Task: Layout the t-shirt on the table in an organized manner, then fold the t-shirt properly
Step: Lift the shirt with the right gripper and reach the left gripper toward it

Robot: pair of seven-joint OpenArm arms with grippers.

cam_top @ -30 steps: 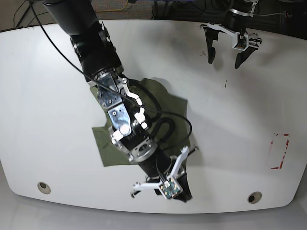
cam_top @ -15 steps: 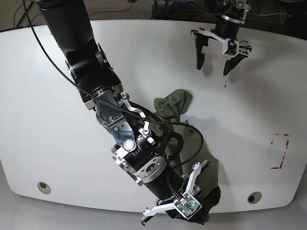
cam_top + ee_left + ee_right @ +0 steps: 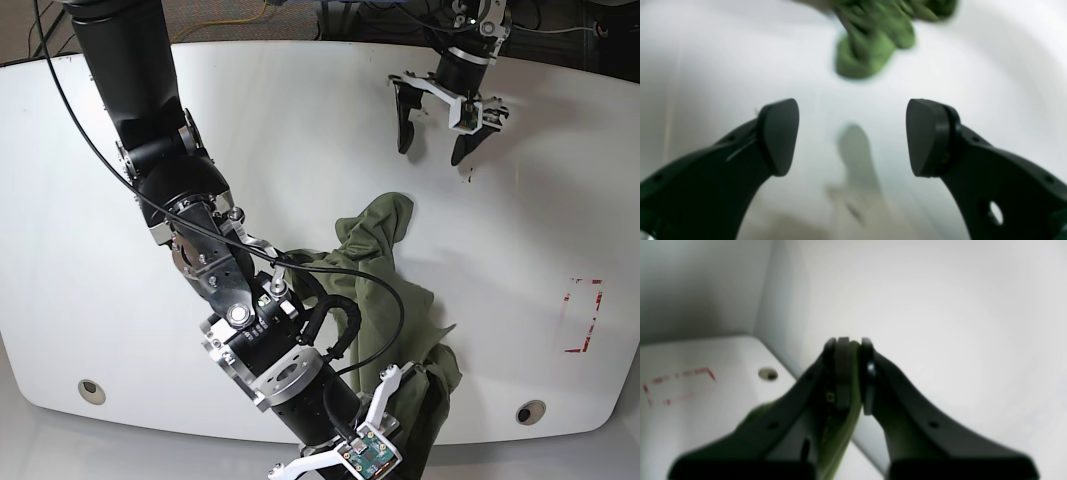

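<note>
Base view: right pincer (image 3: pixel 846 373) clamped on bunched t-shirt (image 3: pixel 390 290); left pincer (image 3: pixel 436 120) spread apart above it; laying out unfinished, folding unstarted.

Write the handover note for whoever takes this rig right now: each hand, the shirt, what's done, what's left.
Right hand: shut on the t-shirt, holding a pinch of green cloth out past the table's near edge.
Left hand: open, empty, above bare table at the far side; the shirt's bunched far end lies just ahead of it.
T-shirt: crumpled, wrinkled, partly draped off the near edge.
Done: nothing laid flat.
Left: spread the shirt flat, then fold.
</note>
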